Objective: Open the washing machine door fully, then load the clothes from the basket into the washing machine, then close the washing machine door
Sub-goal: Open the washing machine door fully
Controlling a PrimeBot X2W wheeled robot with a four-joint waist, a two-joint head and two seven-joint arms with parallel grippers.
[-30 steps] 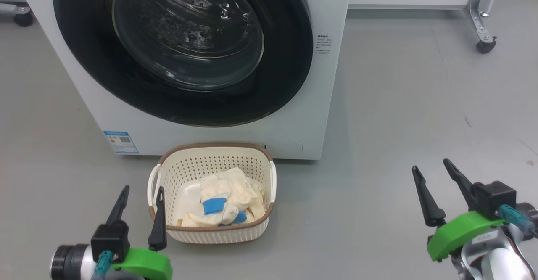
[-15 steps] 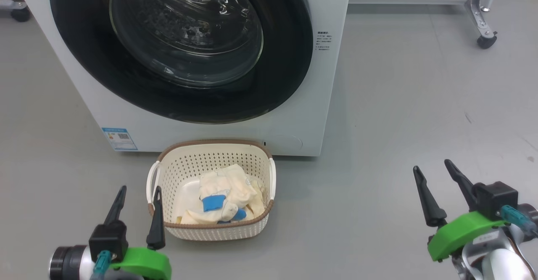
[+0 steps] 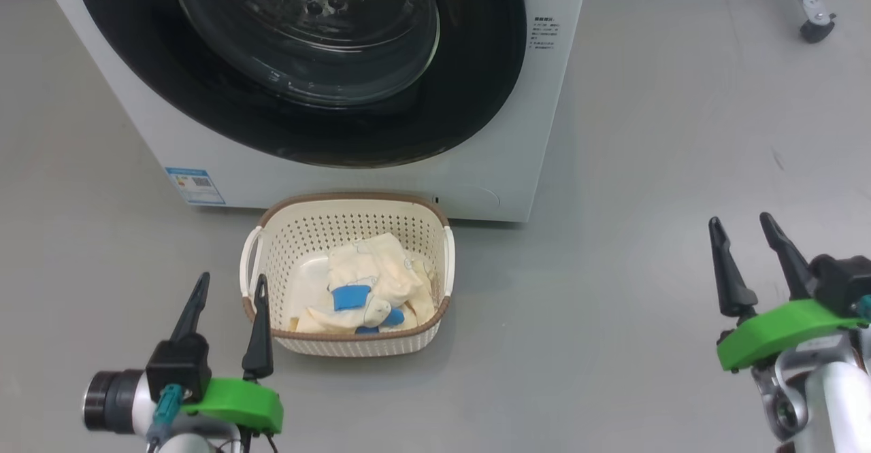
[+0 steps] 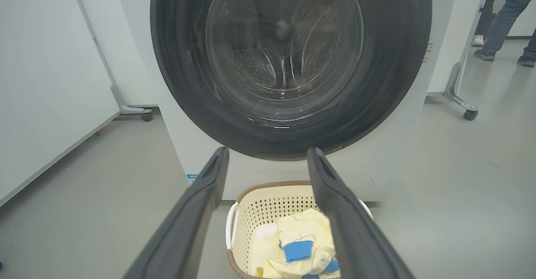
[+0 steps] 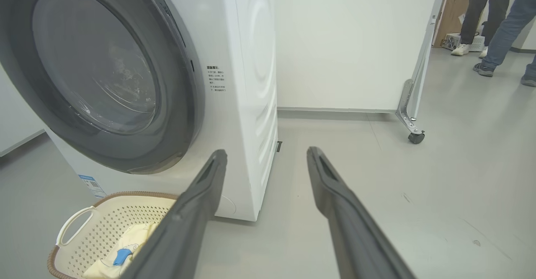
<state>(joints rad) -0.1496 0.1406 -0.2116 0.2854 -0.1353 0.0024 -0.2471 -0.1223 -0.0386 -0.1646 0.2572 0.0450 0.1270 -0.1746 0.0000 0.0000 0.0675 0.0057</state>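
Note:
The white washing machine (image 3: 524, 160) stands ahead with its round black-rimmed door (image 3: 476, 99) shut flat against the front. The cream basket (image 3: 354, 201) sits on the floor just before it, holding pale yellow clothes (image 3: 374, 276) with blue trim. My left gripper (image 3: 232, 278) is open beside the basket's left handle, with nothing between its fingers. My right gripper (image 3: 740, 219) is open over bare floor far to the right. The left wrist view has the door (image 4: 389, 82) above the basket (image 4: 259, 212) and my open left gripper (image 4: 268, 151). My right gripper (image 5: 266, 151) points past the machine's corner (image 5: 251, 82).
A blue sticker (image 3: 195, 186) sits low on the machine's front. A white panel on a castered metal leg (image 5: 412, 124) stands behind on the right, another panel (image 4: 42, 82) on the left. People's legs (image 5: 498, 27) stand at the far right. Grey floor (image 3: 612, 303) lies between basket and right gripper.
The head view has shifted, so the machine and basket sit higher in the picture. Basket, clothes and door stand as before, and both grippers stay open.

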